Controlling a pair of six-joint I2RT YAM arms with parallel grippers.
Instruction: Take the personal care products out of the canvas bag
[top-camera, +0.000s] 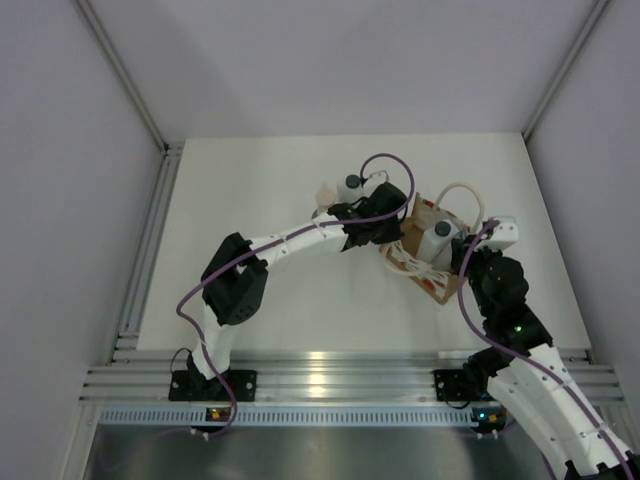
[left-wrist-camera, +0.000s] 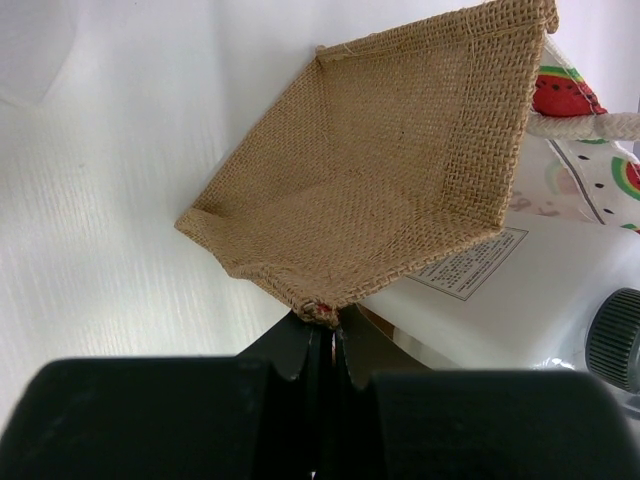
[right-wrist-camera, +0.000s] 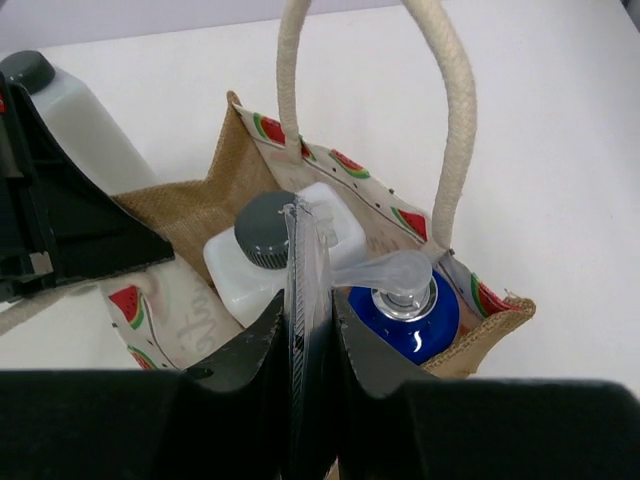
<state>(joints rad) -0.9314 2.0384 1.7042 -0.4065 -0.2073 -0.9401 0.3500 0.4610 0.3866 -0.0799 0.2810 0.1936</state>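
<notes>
Left claw (left-wrist-camera: 322, 328) is pinching shut on a burlap corner of the bag (left-wrist-camera: 380, 190). Right claw (right-wrist-camera: 308, 300) is hanging over its mouth, fingers squeezed together and blocking the white bottle (right-wrist-camera: 285, 250) and blue-topped pump (right-wrist-camera: 405, 315) inside. Something thin and clear is sitting between them, can't make it out. Beige-top bottle (top-camera: 325, 195) and dark-cap bottle (top-camera: 352, 183) are standing on the table (top-camera: 250, 170) beside the left claw.

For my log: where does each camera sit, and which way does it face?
Top external: above and behind the arms, facing down at the table; both arms show, bases at the bottom, meeting at the bag.
Left wrist: on the left arm, low, facing the bag's burlap; the left end effector shows, pinching a corner.
Right wrist: on the right arm, facing down into the bag; the right end effector shows in front.
Shared: both wrist views show the bag and the white bottle in it.
</notes>
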